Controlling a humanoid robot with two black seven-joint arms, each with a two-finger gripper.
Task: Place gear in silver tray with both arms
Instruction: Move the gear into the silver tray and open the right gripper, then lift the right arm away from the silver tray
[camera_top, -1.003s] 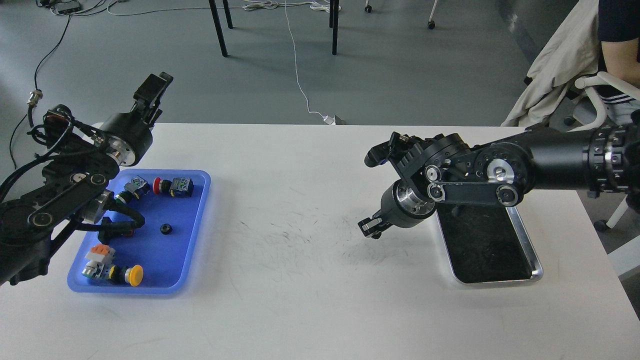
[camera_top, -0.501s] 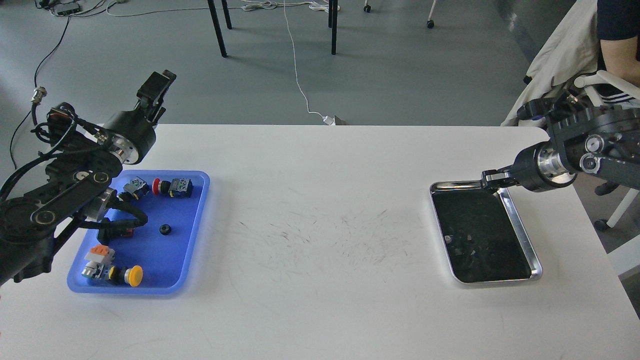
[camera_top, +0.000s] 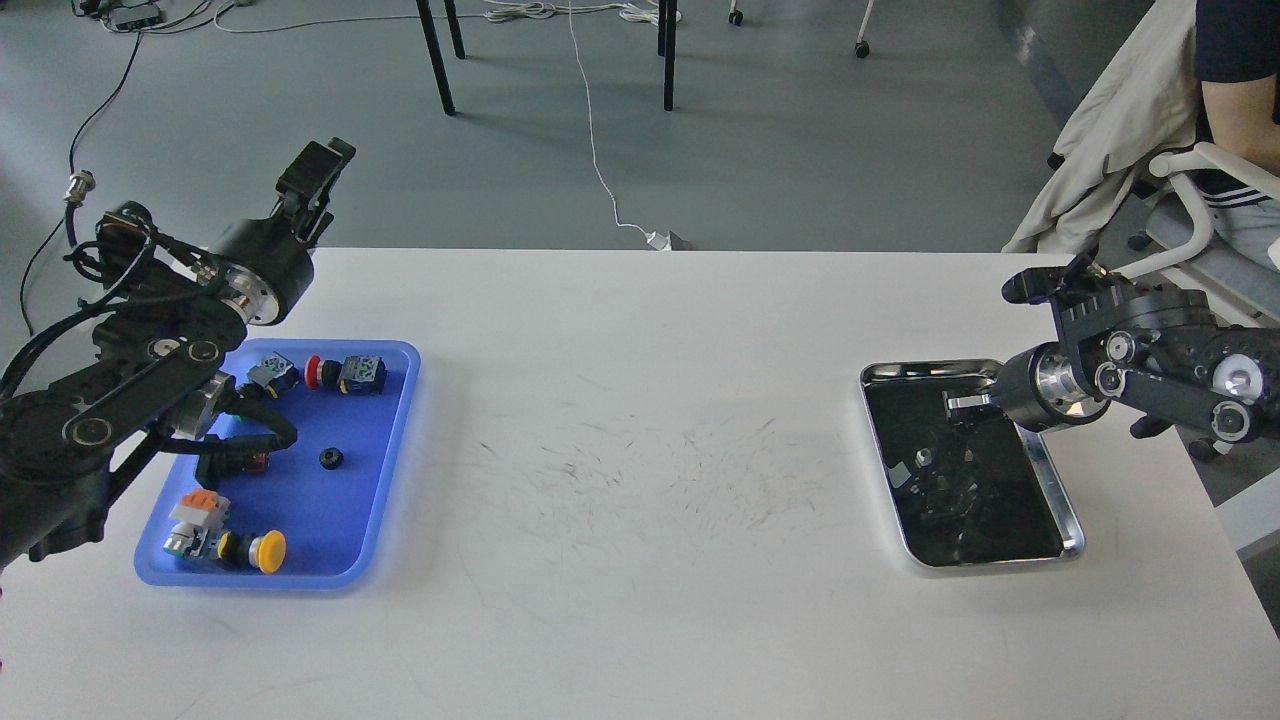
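The broad white surface (camera_top: 640, 600) is lying bare across its whole middle, giving both arms free room between the two trays. At its left, the blue plastic tray (camera_top: 385, 470) is holding switches, push-buttons and a small black toothed gear (camera_top: 331, 458), sitting loose on the tray floor and apart from the other parts. At the right, the shiny rectangular stainless-steel tray (camera_top: 1050, 480) is lying near the surface's right edge, its dark floor showing only reflections.

The black jointed right arm is reaching in over that steel tray, its hand (camera_top: 962, 404) hanging above the far half; I cannot tell whether it is spread or closed, or gripping anything. The left arm's hand (camera_top: 312, 175) is pointing up and away beyond the blue tray's far rim, its fingers too dark to separate.

Judging from this, the gear is not yet delivered; the next move is calling for the left hand to be coming down onto it, clearing the cable and the raised blue rim.
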